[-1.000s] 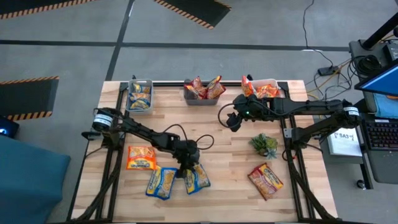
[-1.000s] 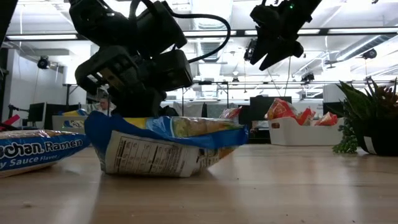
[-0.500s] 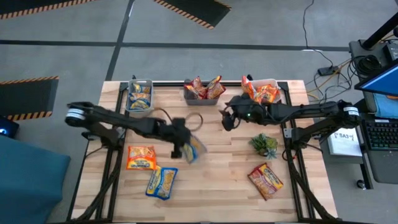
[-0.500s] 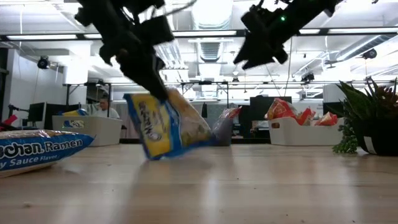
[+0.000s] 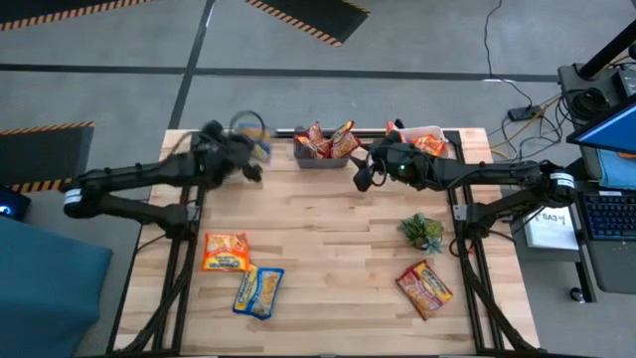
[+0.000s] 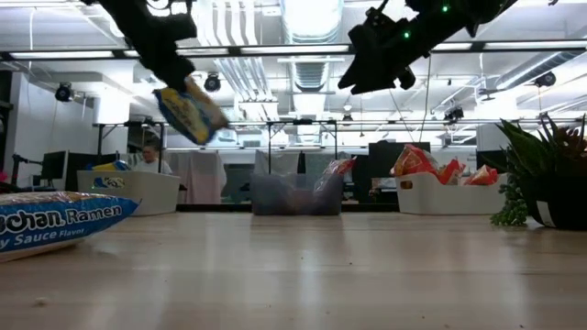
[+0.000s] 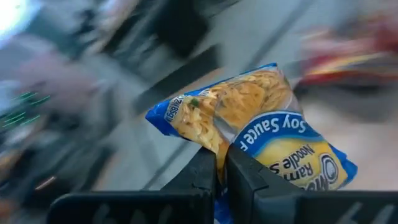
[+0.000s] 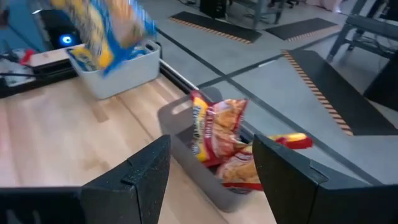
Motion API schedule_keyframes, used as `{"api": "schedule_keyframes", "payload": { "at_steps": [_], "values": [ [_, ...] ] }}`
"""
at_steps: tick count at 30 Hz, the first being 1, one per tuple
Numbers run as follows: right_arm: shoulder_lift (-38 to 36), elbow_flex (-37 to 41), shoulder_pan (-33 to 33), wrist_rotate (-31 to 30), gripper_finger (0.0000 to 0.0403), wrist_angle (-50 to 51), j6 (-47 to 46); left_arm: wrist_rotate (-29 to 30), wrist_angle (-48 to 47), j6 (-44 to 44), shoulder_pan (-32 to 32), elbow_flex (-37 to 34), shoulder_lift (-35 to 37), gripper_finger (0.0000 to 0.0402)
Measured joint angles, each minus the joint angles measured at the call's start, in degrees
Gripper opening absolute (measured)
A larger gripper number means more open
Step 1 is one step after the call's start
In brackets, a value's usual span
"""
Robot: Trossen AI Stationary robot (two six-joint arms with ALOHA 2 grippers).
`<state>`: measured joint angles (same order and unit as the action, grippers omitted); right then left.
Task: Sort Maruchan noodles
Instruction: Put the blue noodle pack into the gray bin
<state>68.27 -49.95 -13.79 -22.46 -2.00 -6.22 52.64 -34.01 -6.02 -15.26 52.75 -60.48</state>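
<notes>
My left gripper [image 5: 248,161] is high above the table's far left, shut on a blue-and-yellow ramen packet [image 6: 191,112], which also shows in the left wrist view [image 7: 261,130]. The packet hangs in the air by the white left bin [image 6: 128,191]. My right gripper [image 5: 363,179] hovers open near the grey middle bin [image 8: 217,186], which holds dark red packets [image 8: 217,134]. On the table lie an orange packet [image 5: 226,251], a blue-and-yellow one [image 5: 258,290] and a dark red one [image 5: 425,286]. My left gripper pinches the blue-and-yellow packet between its two fingers [image 7: 208,171], gripping it a little way in from one edge [image 7: 219,148]. The packet [image 6: 197,115] is lifted clear of the table and hangs tilted below the fingers.
A white bin [image 5: 429,132] at the far right holds orange packets. A small green plant [image 5: 422,231] stands at the right of the table. A blue-and-yellow packet [image 6: 55,225] lies close to the low camera. Bare wood shows across the table's middle [image 5: 338,239].
My left gripper has lifted the blue-and-yellow packet off the near middle of the table and swung it up toward the far left bin; the packet now hangs clear and tilted. My right gripper has drifted a little toward the far edge.
</notes>
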Motion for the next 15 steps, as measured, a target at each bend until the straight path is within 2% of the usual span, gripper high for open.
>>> {"api": "schedule_keyframes", "payload": {
  "at_steps": [2,7,11,13,15],
  "values": [
    [0.0,0.1,-1.0,0.0,0.0215,0.0,-0.1,2.1,-0.1,-1.8,-5.0,0.0,0.7,0.0000],
    [0.0,0.3,-2.8,0.5,0.0215,0.5,0.0,-0.9,-2.6,-2.5,-18.3,0.0,-0.7,0.0000],
    [0.1,0.3,-3.8,0.6,0.0215,0.6,0.9,-10.1,-3.5,-3.9,-26.2,0.0,-3.5,0.0000],
    [0.1,0.3,-4.5,0.6,0.0215,0.6,1.2,-15.8,-3.5,-4.0,-28.4,0.0,-5.1,0.0000],
    [0.1,0.3,-5.4,0.6,0.0215,0.5,1.4,-18.2,-3.7,-3.5,-29.2,0.0,-6.8,0.0000]
  ]
}}
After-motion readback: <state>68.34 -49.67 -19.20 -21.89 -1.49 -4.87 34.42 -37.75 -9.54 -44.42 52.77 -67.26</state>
